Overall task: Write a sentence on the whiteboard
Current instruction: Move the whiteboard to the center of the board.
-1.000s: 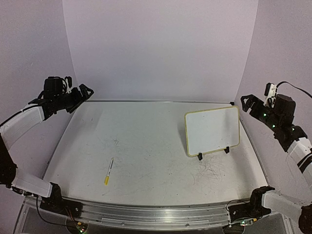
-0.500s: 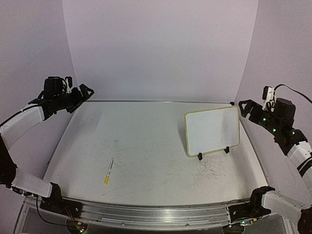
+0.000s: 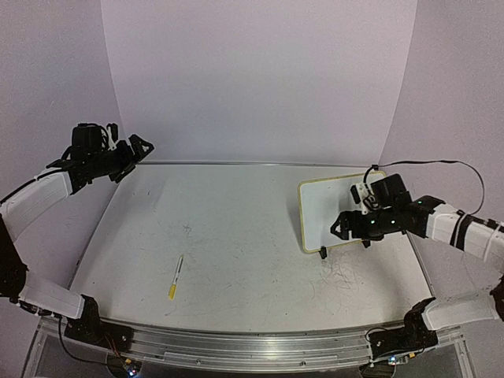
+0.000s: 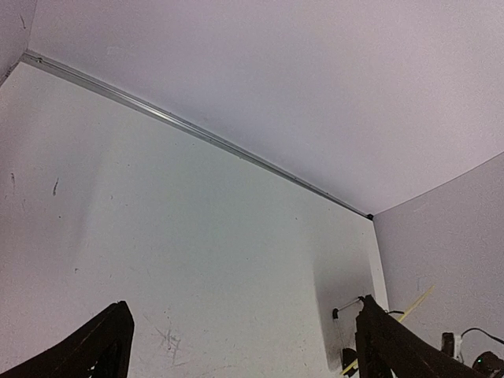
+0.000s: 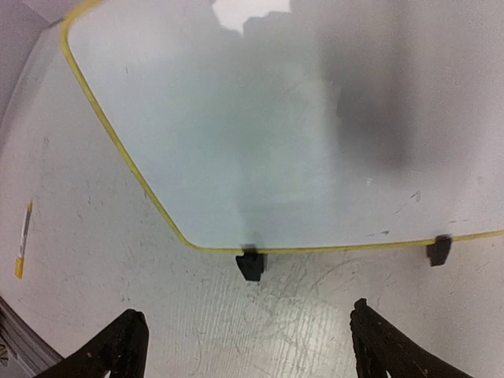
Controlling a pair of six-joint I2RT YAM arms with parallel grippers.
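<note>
walls (image 3: 260, 79): pale lilac, flat | table (image 3: 236, 205): scuffed white | near edge: metal rail (image 3: 236, 344)

Right gripper (image 3: 343, 228) hovers before the blank, propped-up whiteboard (image 3: 318, 211) at the table's right.
The left gripper (image 3: 140, 148) hangs high at far left; a yellow-capped marker (image 3: 176, 276) lies near-left on the scuffed tabletop (image 3: 252, 236).

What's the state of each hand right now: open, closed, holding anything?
Left hand: open, holding nothing.
Right hand: open, holding nothing, in front of the whiteboard.
</note>
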